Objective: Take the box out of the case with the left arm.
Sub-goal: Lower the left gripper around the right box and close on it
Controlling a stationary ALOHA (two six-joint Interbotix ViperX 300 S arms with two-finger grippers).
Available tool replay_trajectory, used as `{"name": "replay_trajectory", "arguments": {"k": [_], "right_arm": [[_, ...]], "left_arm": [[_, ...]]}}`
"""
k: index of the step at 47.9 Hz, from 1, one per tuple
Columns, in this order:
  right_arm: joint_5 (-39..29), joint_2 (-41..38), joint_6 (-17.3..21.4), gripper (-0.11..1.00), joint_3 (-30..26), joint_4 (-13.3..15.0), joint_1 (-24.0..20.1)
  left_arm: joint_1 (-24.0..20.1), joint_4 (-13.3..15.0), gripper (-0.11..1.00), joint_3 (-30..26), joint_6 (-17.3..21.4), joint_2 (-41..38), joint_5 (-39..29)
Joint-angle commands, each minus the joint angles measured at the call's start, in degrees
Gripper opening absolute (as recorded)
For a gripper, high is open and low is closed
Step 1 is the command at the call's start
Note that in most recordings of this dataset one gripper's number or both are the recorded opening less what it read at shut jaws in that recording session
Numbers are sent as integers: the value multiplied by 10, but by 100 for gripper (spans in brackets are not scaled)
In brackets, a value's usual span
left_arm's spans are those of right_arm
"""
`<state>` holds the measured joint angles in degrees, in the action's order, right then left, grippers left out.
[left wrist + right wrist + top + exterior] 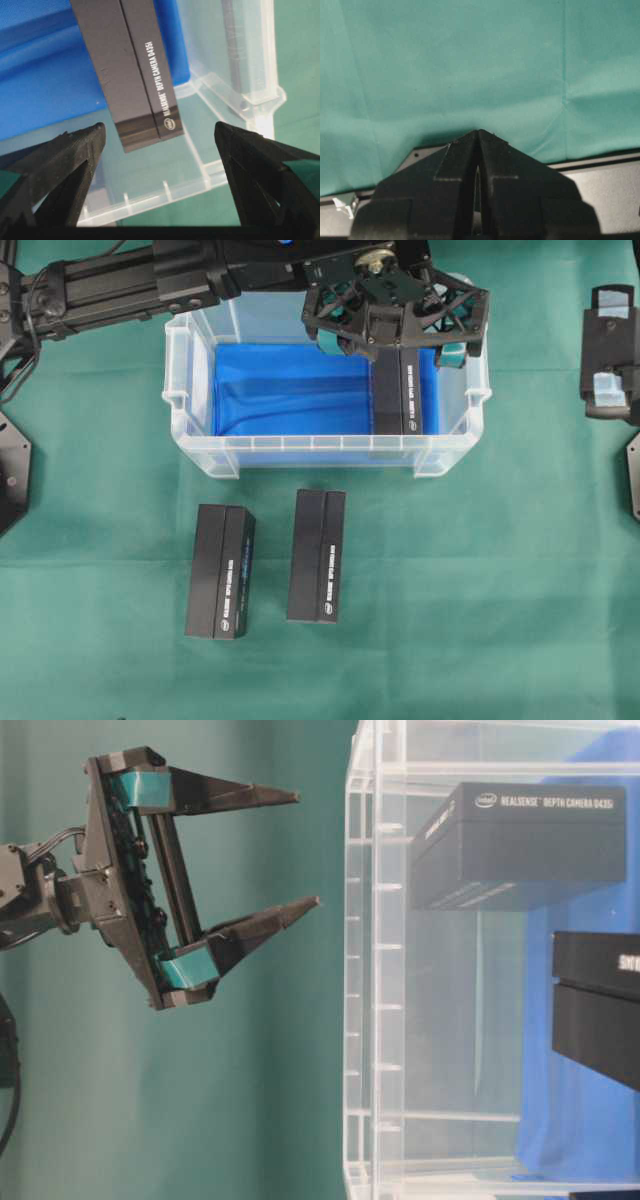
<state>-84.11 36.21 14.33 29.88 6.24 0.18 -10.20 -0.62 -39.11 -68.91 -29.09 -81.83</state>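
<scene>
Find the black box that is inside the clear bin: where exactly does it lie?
In the overhead view, the box lies at the bin's right end on the blue lining, under the open left gripper.

The case [190, 390] is seen from overhead; sideways at table level; closely by the left wrist; green cloth [470, 65] and a dark-edged grey surface by the right.

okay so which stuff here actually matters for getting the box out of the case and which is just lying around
Belongs to the job:
- box in the case, at its right end
- case, clear with blue lining
- left gripper, open above that box

Just lying about:
- two black boxes on the cloth, left and right
- right gripper, shut, parked aside
</scene>
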Motion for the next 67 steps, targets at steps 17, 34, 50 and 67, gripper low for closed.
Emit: {"name": "replay_trajectory", "arguments": {"k": [17,34,50,67], "right_arm": [[2,1,-1,2,-6,1,0],[2,1,-1,2,-6,2,1],[2,1,-1,2,-6,1,0],[2,1,-1,2,-5,1,0]], "left_arm": [[-2,-7,100,47,-4,14,42],[-6,-7,100,101,-7,18,96],[-8,-8,100,147,-23,18,151],[-8,-6,100,188,-28,16,191]]}}
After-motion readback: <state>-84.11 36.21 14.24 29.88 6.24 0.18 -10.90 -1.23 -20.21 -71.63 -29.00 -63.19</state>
